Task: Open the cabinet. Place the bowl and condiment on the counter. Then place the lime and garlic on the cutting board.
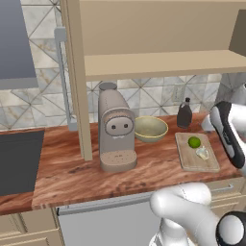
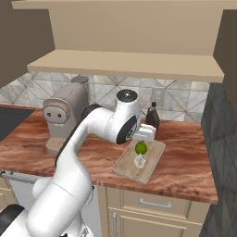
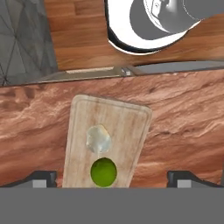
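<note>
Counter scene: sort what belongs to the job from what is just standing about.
Job:
cabinet, open
bowl and condiment on the counter
lime and garlic on the cutting board

Standing about:
coffee machine

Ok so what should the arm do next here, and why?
Probably just lift the gripper straight up and away. Its jaws stand wide open and hold nothing, the lime and garlic already lie on the cutting board, and the bowl and condiment sit on the counter.
</note>
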Controlling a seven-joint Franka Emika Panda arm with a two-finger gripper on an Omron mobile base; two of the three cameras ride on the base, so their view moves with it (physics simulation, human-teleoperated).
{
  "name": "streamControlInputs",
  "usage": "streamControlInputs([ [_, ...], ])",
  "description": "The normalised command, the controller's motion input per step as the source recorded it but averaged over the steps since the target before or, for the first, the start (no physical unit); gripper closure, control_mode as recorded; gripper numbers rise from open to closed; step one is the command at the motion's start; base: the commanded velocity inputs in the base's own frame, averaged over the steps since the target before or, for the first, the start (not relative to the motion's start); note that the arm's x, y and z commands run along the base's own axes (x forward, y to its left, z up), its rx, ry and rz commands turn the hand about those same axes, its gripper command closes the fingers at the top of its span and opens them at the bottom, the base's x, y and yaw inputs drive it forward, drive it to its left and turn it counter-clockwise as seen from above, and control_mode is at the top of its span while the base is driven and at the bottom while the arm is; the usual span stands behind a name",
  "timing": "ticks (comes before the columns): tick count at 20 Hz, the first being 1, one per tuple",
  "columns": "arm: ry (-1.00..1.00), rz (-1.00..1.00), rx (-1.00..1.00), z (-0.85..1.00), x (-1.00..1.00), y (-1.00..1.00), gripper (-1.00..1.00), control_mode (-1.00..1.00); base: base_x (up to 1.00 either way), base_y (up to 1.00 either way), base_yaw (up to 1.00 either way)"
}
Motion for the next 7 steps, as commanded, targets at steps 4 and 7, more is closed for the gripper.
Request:
streamControlInputs([
  [4,-0.1,-0.07,0.0,0.09,-0.58,0.36,-1.0,-1.0,0.0,0.0,0.0],
  [7,-0.09,-0.09,0.0,0.06,-0.57,0.45,-1.0,-1.0,0.0,0.0,0.0],
])
